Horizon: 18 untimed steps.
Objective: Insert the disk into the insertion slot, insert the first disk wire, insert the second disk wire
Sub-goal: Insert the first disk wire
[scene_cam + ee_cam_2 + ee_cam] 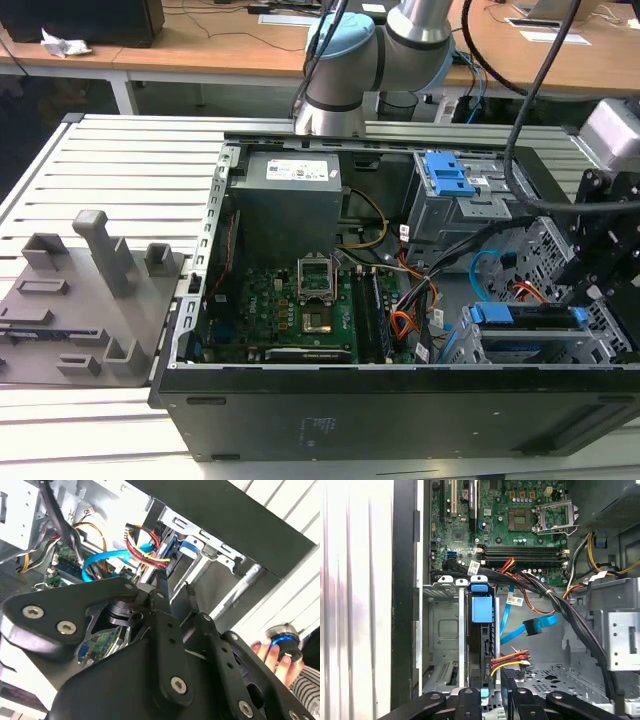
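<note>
Black jaws of my gripper (492, 687) stand narrowly apart just beside the disk (481, 611), which I see seated in the insertion slot (442, 630), at the near corner of the case (400, 410) on the exterior view's right. A red-yellow wire bundle (511, 658) reaches the disk's side; the blue cable (535, 626) hangs apart from it.

No print to read out here: the white label (298, 172) on the power supply (290, 222) and the cable tags (514, 601) carry marks that can't be made out.
</note>
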Each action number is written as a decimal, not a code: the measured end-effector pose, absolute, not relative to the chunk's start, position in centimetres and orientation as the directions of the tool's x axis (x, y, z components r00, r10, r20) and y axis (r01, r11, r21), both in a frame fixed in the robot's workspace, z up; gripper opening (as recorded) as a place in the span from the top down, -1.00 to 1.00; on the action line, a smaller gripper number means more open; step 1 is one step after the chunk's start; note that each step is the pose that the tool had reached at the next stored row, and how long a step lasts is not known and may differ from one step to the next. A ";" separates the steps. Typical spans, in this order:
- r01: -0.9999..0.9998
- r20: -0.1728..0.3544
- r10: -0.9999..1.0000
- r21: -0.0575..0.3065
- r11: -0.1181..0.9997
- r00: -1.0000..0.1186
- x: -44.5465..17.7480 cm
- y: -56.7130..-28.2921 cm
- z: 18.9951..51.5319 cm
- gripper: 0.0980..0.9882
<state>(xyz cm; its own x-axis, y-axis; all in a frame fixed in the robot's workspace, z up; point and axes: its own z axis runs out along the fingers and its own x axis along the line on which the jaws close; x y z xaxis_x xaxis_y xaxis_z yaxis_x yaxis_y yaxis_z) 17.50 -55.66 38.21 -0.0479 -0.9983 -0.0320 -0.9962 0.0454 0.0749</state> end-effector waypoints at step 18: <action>-0.996 -0.032 -0.998 0.075 0.045 -0.048 17.4 -55.7 39.1 0.98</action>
<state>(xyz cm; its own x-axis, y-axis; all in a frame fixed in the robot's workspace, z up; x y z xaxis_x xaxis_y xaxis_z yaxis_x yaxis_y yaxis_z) 17.37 -55.66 39.14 -0.0479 -0.9983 -0.0318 -0.9962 0.0454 0.0748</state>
